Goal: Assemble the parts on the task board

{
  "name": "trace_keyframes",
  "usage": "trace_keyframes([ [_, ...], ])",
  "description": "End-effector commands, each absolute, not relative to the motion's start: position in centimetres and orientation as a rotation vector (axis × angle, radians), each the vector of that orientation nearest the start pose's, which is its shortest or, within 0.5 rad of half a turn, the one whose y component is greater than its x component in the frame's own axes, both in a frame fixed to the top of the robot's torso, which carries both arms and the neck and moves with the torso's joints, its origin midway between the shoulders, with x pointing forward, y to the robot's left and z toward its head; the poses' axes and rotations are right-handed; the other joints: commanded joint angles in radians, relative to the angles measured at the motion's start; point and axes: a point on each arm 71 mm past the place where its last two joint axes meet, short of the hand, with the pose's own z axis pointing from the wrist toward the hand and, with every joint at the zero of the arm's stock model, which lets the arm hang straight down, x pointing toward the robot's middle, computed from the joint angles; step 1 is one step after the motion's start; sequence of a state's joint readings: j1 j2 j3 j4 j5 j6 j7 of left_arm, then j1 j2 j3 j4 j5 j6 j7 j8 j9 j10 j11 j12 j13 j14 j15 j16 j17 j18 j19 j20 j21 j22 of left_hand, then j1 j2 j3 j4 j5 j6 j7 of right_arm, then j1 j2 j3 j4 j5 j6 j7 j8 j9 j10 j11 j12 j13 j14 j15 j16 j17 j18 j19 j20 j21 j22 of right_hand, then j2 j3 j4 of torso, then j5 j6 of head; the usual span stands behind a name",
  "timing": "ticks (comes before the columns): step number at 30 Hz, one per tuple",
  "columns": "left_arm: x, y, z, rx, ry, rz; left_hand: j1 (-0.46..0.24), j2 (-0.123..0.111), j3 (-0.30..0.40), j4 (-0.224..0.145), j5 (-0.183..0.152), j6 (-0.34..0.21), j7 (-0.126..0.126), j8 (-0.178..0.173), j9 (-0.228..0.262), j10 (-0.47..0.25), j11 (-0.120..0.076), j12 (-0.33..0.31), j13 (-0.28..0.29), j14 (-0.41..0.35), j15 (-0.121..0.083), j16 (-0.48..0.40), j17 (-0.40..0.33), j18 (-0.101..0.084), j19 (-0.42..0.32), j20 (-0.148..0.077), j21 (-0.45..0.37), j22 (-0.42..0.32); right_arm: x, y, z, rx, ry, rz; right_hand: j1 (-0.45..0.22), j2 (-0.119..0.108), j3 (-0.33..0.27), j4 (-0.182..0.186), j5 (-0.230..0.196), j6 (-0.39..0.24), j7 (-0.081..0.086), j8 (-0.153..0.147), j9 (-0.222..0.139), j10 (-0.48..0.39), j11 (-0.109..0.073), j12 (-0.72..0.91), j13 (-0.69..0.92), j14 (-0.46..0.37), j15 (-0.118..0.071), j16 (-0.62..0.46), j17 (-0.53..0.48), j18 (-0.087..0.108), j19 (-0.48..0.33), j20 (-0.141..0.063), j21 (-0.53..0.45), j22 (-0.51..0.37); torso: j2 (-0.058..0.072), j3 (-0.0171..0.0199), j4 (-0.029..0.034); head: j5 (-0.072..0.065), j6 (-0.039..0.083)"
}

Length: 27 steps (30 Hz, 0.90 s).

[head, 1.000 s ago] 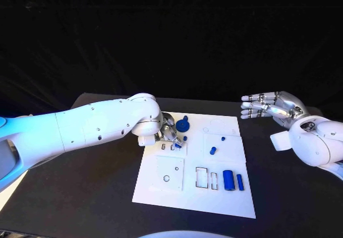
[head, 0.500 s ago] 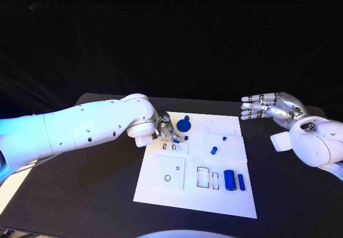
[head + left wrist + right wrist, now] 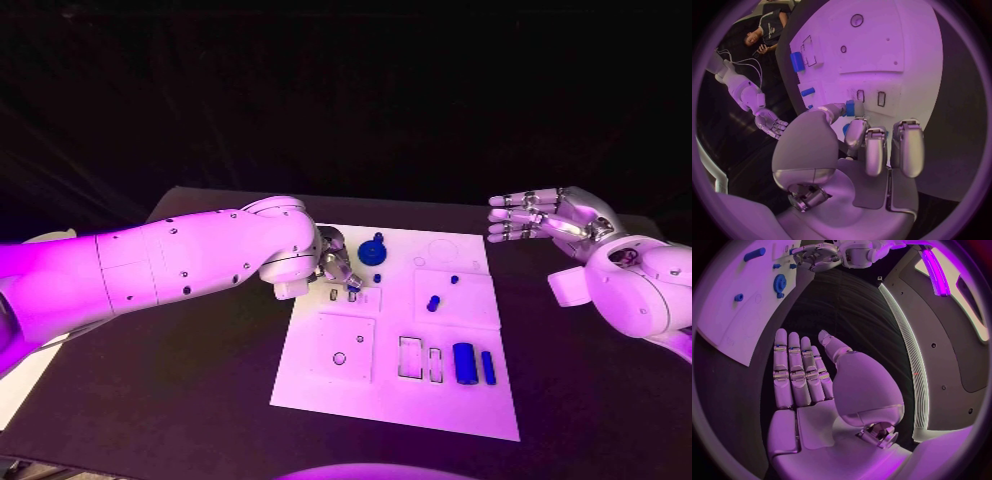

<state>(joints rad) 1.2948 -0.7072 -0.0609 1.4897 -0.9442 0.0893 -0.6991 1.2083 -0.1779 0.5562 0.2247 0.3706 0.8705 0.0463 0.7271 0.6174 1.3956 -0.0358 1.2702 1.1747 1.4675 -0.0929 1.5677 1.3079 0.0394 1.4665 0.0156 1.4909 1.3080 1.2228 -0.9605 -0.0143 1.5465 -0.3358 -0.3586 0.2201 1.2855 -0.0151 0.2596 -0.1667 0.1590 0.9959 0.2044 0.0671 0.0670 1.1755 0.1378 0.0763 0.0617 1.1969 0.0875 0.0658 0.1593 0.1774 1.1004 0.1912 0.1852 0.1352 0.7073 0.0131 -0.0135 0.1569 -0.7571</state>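
In the head view the task board (image 3: 378, 395) lies in the middle of the black bench (image 3: 173, 400), running from the lower centre of the frame up to the centre. Nearest, at the board's lower right, a large blue cylinder (image 3: 464, 362) lies beside a thinner blue bar (image 3: 488, 367), just right of two narrow rectangular slots (image 3: 420, 359). Farther up, right of centre, a small blue peg (image 3: 431, 303) stands on the board, with a tinier blue piece (image 3: 454, 280) above it. At the board's upper left edge the left hand (image 3: 336, 266) hangs over the board, fingers curled, pinching a small blue part (image 3: 850, 108) between thumb and finger; the left wrist view shows this part just above two small slots (image 3: 871, 97). A blue gear (image 3: 372, 250) sits just beyond that hand. At the right of the frame, off the board and well apart from it, the right hand (image 3: 555, 220) is held flat with fingers straight and empty.
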Motion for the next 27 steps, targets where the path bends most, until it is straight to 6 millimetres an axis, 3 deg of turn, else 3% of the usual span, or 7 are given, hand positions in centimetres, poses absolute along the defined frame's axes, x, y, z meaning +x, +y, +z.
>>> trace_keyframes([
  [1,48.98,16.83,-19.78,-0.238,2.380,-0.283,-0.006,0.005,0.182,-0.179,0.002,0.003,-0.006,0.006,0.002,0.004,0.001,-0.001,0.000,0.103,0.002,0.003,0.263,-0.009,0.048,0.001,0.003,0.127,48.93,-25.72,-15.99,0.845,1.530,1.267,-0.011,-0.003,0.000,0.008,0.005,0.004,0.002,-0.003,0.000,0.002,0.001,-0.001,-0.001,0.006,0.004,-0.002,-0.002,0.007,0.010,0.000,-0.005,-0.002,0.000,-0.0009,-0.0011,-0.001,-0.004],
  [8,48.89,16.57,-20.01,-0.205,2.406,-0.273,-0.008,0.004,0.182,-0.180,0.001,0.003,-0.006,0.006,0.002,0.001,0.001,-0.006,-0.007,0.103,0.002,0.003,0.263,-0.008,0.046,0.001,0.001,0.123,48.97,-25.61,-16.00,0.843,1.532,1.271,-0.016,-0.003,0.000,0.012,0.020,0.002,0.003,-0.004,-0.001,-0.001,0.002,-0.003,-0.001,0.005,0.005,-0.003,-0.010,0.006,0.013,0.001,-0.014,-0.009,0.001,-0.0013,-0.0007,-0.001,-0.013],
  [27,49.33,16.72,-20.40,-0.170,2.408,-0.231,-0.015,0.005,0.181,-0.182,0.000,0.004,-0.006,0.007,0.003,-0.001,0.001,-0.011,-0.014,0.103,0.003,0.003,0.263,-0.009,0.047,0.001,0.002,0.126,49.00,-25.38,-16.11,0.841,1.537,1.277,-0.020,-0.005,0.000,0.016,0.031,0.001,0.004,-0.004,-0.001,-0.001,0.002,-0.002,-0.001,0.006,0.005,-0.002,-0.016,0.006,0.016,0.002,-0.021,-0.014,0.001,-0.0003,-0.0022,0.000,-0.021],
])
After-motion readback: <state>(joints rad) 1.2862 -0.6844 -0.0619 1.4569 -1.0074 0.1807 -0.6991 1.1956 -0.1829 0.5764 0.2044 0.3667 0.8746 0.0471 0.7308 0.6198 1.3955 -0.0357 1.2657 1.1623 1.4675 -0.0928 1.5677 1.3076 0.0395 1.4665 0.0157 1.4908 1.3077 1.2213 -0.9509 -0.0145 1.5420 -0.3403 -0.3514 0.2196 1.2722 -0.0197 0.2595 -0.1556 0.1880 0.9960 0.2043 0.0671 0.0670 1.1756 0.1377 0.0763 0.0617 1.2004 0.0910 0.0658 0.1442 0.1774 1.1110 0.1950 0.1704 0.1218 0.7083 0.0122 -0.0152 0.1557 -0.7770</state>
